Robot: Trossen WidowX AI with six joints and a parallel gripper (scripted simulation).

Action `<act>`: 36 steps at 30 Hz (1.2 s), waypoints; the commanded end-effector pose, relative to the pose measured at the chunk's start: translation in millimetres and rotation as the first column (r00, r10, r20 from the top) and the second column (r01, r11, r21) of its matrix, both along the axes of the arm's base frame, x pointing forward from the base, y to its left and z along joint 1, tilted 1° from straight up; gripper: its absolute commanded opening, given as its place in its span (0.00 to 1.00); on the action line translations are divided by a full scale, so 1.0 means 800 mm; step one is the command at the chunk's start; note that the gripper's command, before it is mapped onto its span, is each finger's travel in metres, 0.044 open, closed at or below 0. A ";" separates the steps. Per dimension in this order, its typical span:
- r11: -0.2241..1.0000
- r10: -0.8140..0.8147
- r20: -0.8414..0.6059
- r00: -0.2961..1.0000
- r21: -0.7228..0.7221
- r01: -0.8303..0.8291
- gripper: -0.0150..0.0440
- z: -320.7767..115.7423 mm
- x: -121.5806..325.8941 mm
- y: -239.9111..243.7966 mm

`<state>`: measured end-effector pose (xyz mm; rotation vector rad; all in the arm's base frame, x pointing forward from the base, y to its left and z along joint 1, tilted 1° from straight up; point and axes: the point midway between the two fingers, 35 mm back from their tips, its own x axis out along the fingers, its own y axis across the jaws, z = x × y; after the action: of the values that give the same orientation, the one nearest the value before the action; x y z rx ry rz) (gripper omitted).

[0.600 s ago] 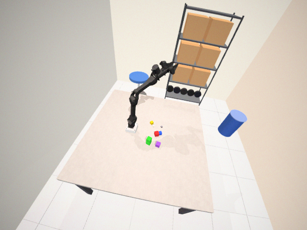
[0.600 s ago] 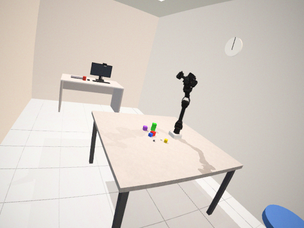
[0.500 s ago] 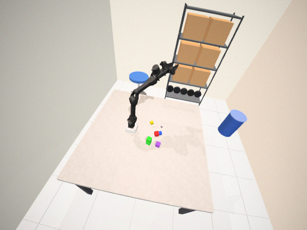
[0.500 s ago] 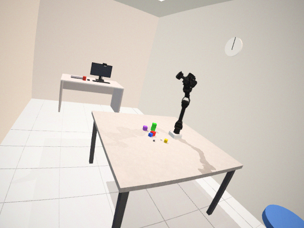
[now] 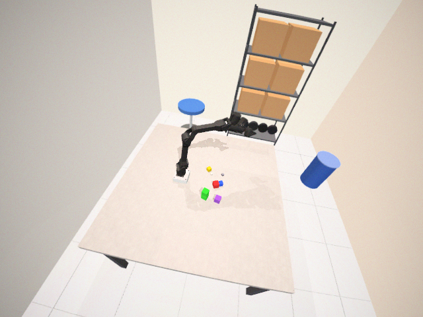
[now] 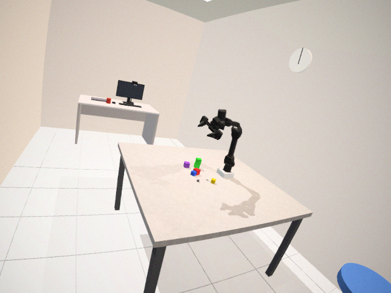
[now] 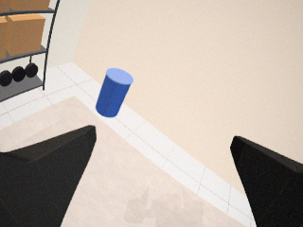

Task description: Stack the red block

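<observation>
gripper raised mid-frame in the exterior view, jaws wide, holding nothing. red block on counter centre frame, touching blue block, near green tower.

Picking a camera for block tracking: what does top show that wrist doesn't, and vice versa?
Only top: the red block touching a small blue block, the green tower, purple block, yellow block, the arm's base and the blue stool. Only wrist: a close look between the open, empty claw fingers. Both: the blue cylinder, the shelf with boxes, the table and the arm's shadow.
</observation>
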<state>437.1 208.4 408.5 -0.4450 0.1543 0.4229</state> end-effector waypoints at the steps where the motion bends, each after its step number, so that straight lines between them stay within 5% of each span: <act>1: 0.992 -0.078 -0.193 0.978 -0.109 0.058 1.00 -0.081 0.011 -0.052; 9: 0.952 -0.264 -0.593 0.760 -0.287 0.107 1.00 -0.243 -0.027 -0.169; 19: 0.926 -0.375 -0.889 0.262 -0.370 0.067 1.00 -0.366 -0.158 -0.273; 36: 0.926 -0.375 -0.892 0.252 -0.371 0.066 1.00 -0.407 -0.172 -0.277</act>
<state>301.0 -13.3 98.8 -0.3577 1.5136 0.3214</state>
